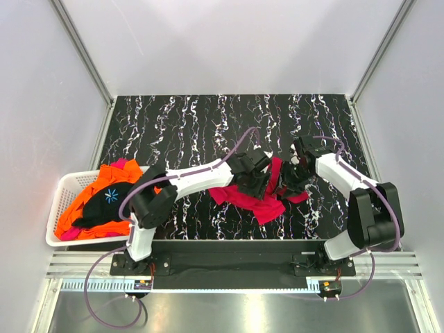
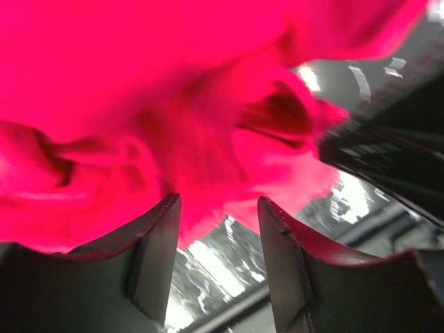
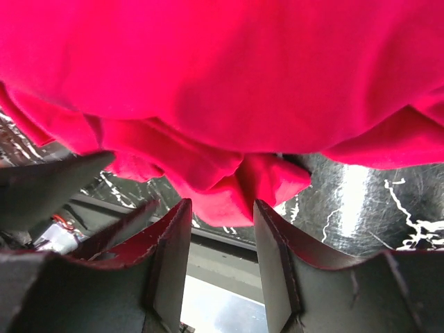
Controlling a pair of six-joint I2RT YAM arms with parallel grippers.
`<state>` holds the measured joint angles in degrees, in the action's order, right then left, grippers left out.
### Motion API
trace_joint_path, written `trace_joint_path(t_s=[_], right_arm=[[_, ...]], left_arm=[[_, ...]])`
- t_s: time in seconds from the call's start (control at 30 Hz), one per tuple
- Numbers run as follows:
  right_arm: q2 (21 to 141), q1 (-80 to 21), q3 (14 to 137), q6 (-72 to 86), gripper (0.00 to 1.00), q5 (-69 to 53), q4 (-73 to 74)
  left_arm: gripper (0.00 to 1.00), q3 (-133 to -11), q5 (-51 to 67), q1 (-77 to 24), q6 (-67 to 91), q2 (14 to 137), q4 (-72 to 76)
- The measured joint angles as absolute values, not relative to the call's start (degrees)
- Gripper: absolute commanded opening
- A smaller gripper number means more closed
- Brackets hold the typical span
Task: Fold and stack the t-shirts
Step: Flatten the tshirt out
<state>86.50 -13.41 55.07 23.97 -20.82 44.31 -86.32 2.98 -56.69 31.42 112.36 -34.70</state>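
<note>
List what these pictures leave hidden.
Left wrist view: the magenta-red t-shirt is blurred and fills the frame; whether the left gripper pinches it is unclear.
Right wrist view: the shirt fills the frame; whether the right gripper holds it is unclear.
Top view: both grippers cover the shirt's middle; the basket pile hides any lower shirts.

the top external view looks steeply down from above and behind the 2 arm bases, far enough off to take in the whole black marbled table (image 1: 180, 118) and the white basket (image 1: 59, 201) at its left edge. the left wrist view looks out past the left gripper (image 2: 218, 200), the right wrist view past the right gripper (image 3: 222, 202), each so close to the magenta-red t-shirt (image 1: 263, 208) that cloth fills most of the picture. all 3 views share that shirt and strips of table beside it.
</note>
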Motion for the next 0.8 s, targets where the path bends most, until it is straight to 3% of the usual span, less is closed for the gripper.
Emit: trace_joint_path(t_s=[0.23, 0.43, 0.5, 0.57, 0.6, 0.63, 0.8], right_arm=[[87.79, -13.41, 54.19, 23.79, 0.48, -20.62, 41.56], [89.95, -13.41, 53.74, 24.86, 0.43, -20.64, 37.71], [90.85, -13.41, 53.71, 25.36, 0.38, -20.6, 36.73], [91.72, -13.41, 53.67, 25.76, 0.26, -20.43, 35.92], [92.01, -13.41, 53.65, 25.96, 0.1, -20.4, 35.53], [92.12, -13.41, 53.65, 25.87, 0.03, -20.34, 35.22], [91.53, -13.41, 53.8, 27.09, 0.0, -19.49, 35.62]], left_arm=[[0.5, -87.15, -0.27, -56.58, 31.29, 116.31, -35.64], [0.33, -87.31, -1.19, -56.58, 31.16, 117.4, -36.49], [0.22, -87.33, -1.69, -56.58, 31.11, 117.4, -36.49], [0.15, -87.31, -2.02, -56.55, 31.11, 117.4, -36.73], [0.06, -87.33, -2.13, -56.55, 31.05, 117.4, -36.77], [0.02, -87.33, -2.17, -56.53, 31.14, 117.4, -36.82], [0.0, -88.71, -2.83, -56.25, 30.3, 117.32, -39.18]])
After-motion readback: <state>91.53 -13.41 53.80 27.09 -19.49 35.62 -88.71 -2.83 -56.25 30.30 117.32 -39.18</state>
